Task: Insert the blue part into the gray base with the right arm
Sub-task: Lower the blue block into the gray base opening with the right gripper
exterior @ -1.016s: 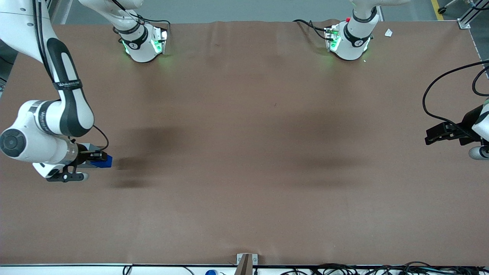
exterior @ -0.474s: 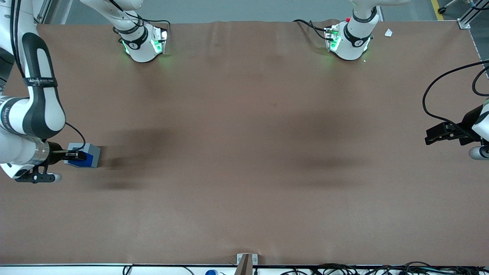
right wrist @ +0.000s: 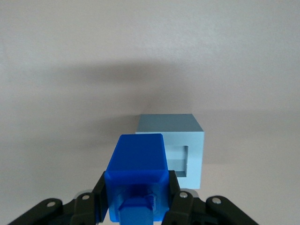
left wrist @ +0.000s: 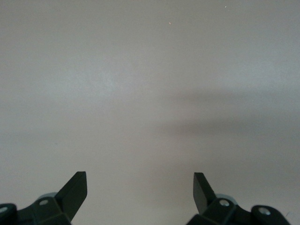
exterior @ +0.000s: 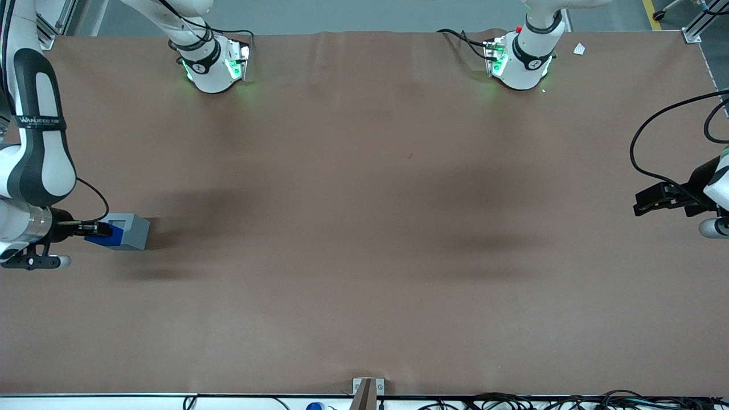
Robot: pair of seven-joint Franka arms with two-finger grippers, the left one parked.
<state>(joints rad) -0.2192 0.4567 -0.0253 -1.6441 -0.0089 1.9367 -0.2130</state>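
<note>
A bright-blue part (right wrist: 137, 176) is sitting in the black gripper (exterior: 95, 229), showing against a pale gray base (exterior: 132, 229) and the plain brown table (exterior: 364, 239).

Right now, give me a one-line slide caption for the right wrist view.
Gripper shut on the blue part, held in front of the gray base, not yet inserted.

Brown table (exterior: 364, 256) — gray base (exterior: 134, 230) resting on it (toward the working arm's end), gripper (exterior: 97, 229) beside.
</note>
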